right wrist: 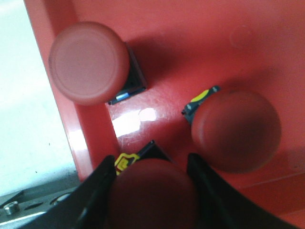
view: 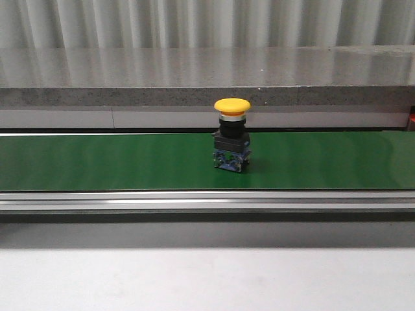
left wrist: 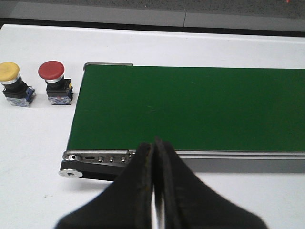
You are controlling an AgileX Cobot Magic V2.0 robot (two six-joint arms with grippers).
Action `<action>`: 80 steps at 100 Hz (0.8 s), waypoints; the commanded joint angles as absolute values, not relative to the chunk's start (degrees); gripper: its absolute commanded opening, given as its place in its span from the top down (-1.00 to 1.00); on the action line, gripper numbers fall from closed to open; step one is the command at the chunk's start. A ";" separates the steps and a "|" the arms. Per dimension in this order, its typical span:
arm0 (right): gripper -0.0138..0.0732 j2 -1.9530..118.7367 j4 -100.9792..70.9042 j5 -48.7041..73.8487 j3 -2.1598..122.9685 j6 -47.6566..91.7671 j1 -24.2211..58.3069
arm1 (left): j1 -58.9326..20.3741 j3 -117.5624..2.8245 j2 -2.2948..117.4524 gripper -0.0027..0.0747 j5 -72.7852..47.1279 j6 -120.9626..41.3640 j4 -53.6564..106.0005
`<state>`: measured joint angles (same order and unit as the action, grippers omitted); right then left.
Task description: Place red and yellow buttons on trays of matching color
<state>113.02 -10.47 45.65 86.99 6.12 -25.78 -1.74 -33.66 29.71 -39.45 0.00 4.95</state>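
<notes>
A yellow button (view: pixel 232 129) stands upright on the green conveyor belt (view: pixel 97 162) in the front view. Off the belt's end, on the white table, another yellow button (left wrist: pixel 10 76) and a red button (left wrist: pixel 52 76) stand side by side. My left gripper (left wrist: pixel 155 148) is shut and empty, hovering over the belt's near rail. My right gripper (right wrist: pixel 151 164) is over the red tray (right wrist: pixel 190 38), its fingers pressed against both sides of a red button (right wrist: pixel 152 195). Two more red buttons (right wrist: pixel 89 62) (right wrist: pixel 236 131) sit in that tray. The yellow tray is out of view.
The belt (left wrist: pixel 190 109) runs between aluminium rails, with a roller end cap (left wrist: pixel 71 172) near my left gripper. A grey ledge (view: pixel 194 97) lies behind the belt. The red tray's raised wall (right wrist: pixel 71 129) borders the white table.
</notes>
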 commanded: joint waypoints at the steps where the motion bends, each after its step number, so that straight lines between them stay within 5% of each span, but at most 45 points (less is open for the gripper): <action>1: 0.27 109.79 -10.82 43.66 88.72 6.19 -26.14 | -2.14 -35.18 29.97 0.98 -35.47 0.00 5.81; 28: -0.45 109.45 -10.82 44.23 88.72 6.19 -26.14 | -2.14 -35.18 29.97 0.98 -35.47 0.00 5.81; 80: -0.49 96.20 -11.61 49.51 88.72 7.63 -25.14 | -2.14 -35.18 29.97 0.98 -35.47 0.00 5.81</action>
